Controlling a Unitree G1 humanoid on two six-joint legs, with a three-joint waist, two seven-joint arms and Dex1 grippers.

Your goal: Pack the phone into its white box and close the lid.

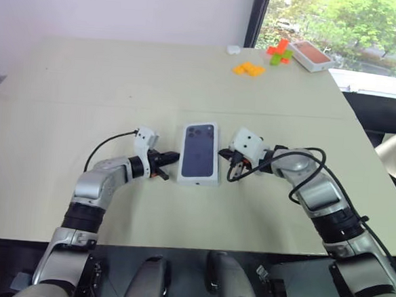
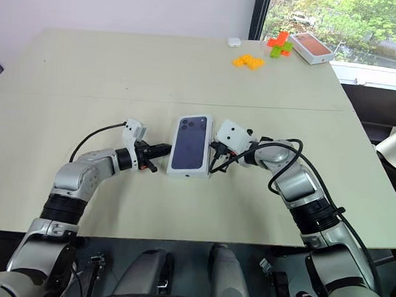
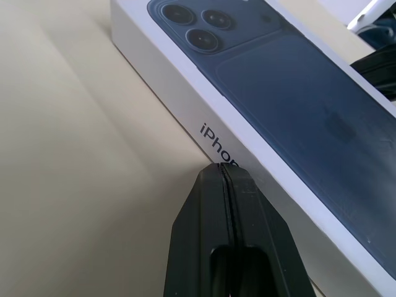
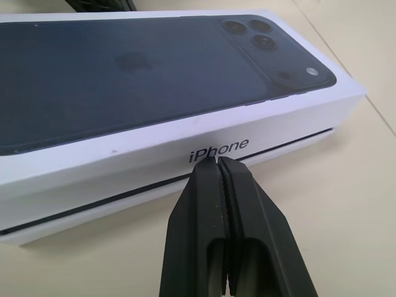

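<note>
White lid (image 4: 185,133), "iPhone" lettering on its side walls

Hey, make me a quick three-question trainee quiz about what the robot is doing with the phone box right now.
1. True or false: the white cardboard lid printed with a dark phone picture sits on the white box.
2. Which gripper is shut: left gripper, right gripper, or both?
3. In the right wrist view, what runs along the side below the lid's lower edge?

Key
1. True.
2. Both, each tip at a lettered long side of the lid.
3. A thin dark gap, so the lid is not fully down.
</note>
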